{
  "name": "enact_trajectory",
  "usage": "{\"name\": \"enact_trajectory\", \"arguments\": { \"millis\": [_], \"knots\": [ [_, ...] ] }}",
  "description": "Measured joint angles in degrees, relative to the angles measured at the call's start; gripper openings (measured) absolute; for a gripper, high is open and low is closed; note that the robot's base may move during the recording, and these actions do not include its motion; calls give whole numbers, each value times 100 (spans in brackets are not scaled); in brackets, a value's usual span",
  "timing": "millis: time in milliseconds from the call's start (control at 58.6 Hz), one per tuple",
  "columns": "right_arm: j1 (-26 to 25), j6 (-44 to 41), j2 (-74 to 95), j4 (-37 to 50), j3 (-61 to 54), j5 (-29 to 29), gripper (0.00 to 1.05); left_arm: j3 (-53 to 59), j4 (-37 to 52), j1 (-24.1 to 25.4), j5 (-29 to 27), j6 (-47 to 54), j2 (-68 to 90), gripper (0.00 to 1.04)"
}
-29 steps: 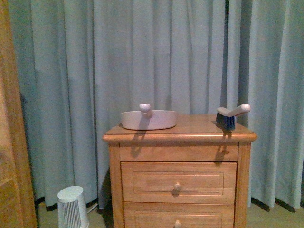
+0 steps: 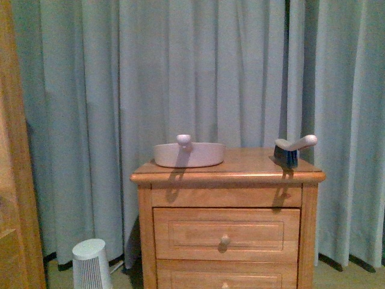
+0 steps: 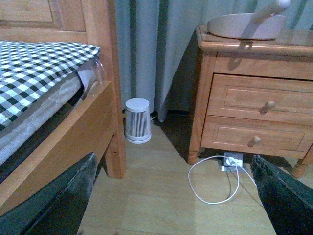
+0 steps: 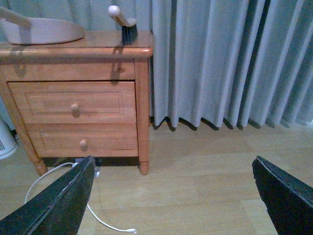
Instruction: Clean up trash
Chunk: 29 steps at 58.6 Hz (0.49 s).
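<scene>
My left gripper (image 3: 172, 164) and right gripper (image 4: 173, 164) hang with jaws spread wide, dustpan (image 2: 189, 154) at 12 o'clock and brush (image 2: 293, 149) at 1 o'clock on the nightstand (image 2: 228, 176); where the trash lies I cannot tell.

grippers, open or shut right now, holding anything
left gripper: open, holding nothing
right gripper: open, holding nothing

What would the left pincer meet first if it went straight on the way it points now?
Probably the bare wooden floor between the bed frame and the nightstand. The left pincer is open and angled downward; the white cable lies slightly off that line, though depth is unclear.
</scene>
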State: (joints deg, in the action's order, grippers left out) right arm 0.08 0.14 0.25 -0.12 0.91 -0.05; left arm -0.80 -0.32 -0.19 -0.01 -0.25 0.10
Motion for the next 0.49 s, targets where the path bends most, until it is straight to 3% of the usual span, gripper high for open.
{"name": "enact_trajectory", "arguments": {
  "millis": [495],
  "knots": [
    [0,0,0,0,0,0,97,0,0,0,2,0,0,97]
  ]
}}
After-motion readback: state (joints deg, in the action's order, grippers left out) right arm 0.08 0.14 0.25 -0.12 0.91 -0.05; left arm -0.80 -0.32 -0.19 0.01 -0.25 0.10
